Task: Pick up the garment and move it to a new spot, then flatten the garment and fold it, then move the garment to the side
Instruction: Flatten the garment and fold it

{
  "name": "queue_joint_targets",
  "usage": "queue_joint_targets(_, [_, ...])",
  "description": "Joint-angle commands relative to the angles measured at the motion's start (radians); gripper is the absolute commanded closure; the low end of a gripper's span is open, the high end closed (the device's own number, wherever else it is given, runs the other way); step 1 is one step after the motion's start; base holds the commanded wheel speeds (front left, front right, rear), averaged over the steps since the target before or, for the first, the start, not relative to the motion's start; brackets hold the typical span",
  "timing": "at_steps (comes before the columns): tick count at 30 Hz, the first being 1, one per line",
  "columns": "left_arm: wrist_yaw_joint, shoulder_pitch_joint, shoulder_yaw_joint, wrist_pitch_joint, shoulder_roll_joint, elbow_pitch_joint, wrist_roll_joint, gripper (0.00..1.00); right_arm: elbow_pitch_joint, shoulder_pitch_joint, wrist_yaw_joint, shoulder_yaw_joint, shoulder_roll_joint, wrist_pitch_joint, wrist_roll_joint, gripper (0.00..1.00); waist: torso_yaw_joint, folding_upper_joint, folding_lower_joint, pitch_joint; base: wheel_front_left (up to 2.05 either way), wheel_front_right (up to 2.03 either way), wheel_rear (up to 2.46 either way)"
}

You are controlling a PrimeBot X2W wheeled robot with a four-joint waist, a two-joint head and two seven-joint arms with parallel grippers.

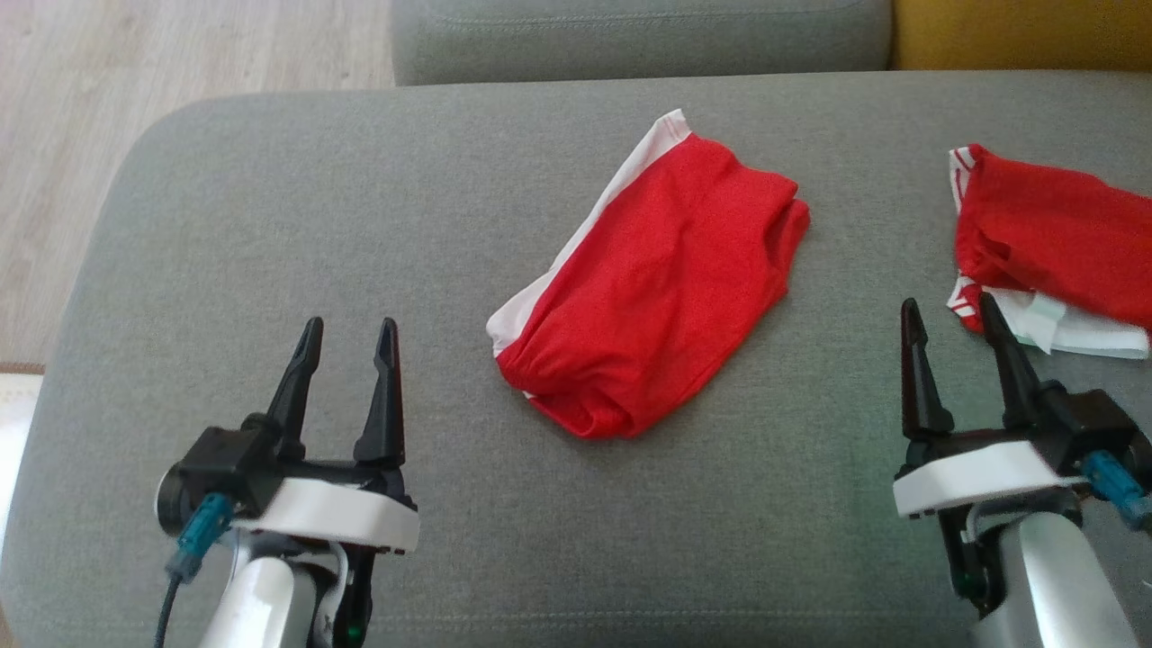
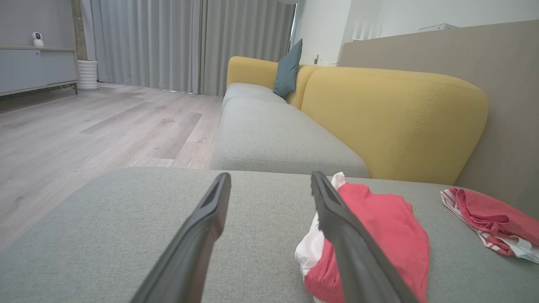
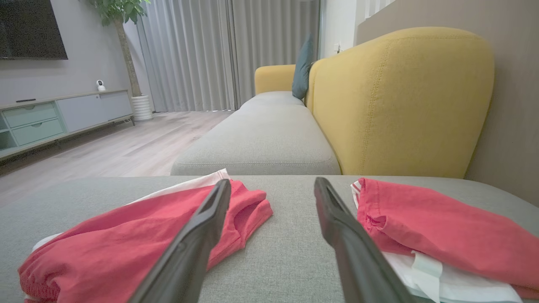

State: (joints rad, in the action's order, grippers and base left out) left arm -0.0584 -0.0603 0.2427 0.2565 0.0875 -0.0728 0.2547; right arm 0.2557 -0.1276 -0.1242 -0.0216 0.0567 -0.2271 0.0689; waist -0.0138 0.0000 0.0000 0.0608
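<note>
Head view — left claw (image 1: pixel 350 324), right claw (image 1: pixel 947 303) splayed; right wrist view — plant (image 3: pixel 120 6).

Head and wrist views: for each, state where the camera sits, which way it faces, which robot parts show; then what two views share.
Head view: on the head, looking down at the grey fabric cushion and folded red garment with white edging; both open jaws show.
Left wrist view: left wrist, facing the yellow sofa back; its jaws show.
Right wrist view: right wrist, facing likewise; its jaws show.
Shared: both wrist views show the crumpled red-and-white garment.
</note>
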Motion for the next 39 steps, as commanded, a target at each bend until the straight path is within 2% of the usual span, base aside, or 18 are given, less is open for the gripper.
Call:
queue_joint_targets(1, [0.012, -0.041, -0.047, 0.005, -0.002, 0.034, -0.011, 0.0, -0.043, -0.027, -0.007, 0.014, -0.004, 0.008, -0.006, 0.0, 0.008, 0.0, 0.0, 0.008, 0.0, 0.0, 0.0])
queue_joint_targets(4, [0.033, -0.057, -0.057, 0.005, -0.011, 0.032, -0.024, 0.0, -0.048, -0.041, -0.007, -0.003, -0.005, 0.041, 0.002, 0.0, 0.025, 0.0, 0.0, 0.028, 0.0, 0.0, 0.0])
queue_joint_targets(11, [0.066, -0.09, -0.064, 0.005, -0.028, 0.016, -0.033, 0.0, 0.023, -0.148, -0.007, -0.046, -0.006, 0.177, 0.157, 0.0, 0.086, 0.0, 0.0, 0.104, 0.0, 0.0, 0.0])
queue_joint_targets(17, [0.085, -0.125, -0.058, 0.005, -0.035, -0.002, -0.033, 0.0, 0.147, -0.289, -0.007, -0.113, -0.006, 0.33, 0.308, 0.0, 0.151, 0.0, 0.0, 0.175, 0.0, 0.0, 0.0])
queue_joint_targets(22, [0.091, -0.148, -0.049, 0.005, -0.037, -0.013, -0.027, 0.0, 0.278, -0.404, -0.007, -0.185, -0.006, 0.444, 0.386, 0.0, 0.199, 0.0, 0.0, 0.215, 0.0, 0.0, 0.0])
queue_joint_targets(32, [0.078, -0.184, -0.012, 0.005, -0.037, -0.012, -0.012, 0.0, 0.551, -0.582, -0.007, -0.336, -0.006, 0.539, 0.396, 0.0, 0.251, 0.0, 0.0, 0.243, 0.0, 0.0, 0.0])
queue_joint_targets(39, [0.072, -0.191, 0.001, 0.005, -0.037, -0.01, -0.011, 0.0, 0.64, -0.64, -0.007, -0.35, -0.006, 0.551, 0.388, 0.0, 0.258, 0.0, 0.0, 0.247, 0.0, 0.0, 0.0])
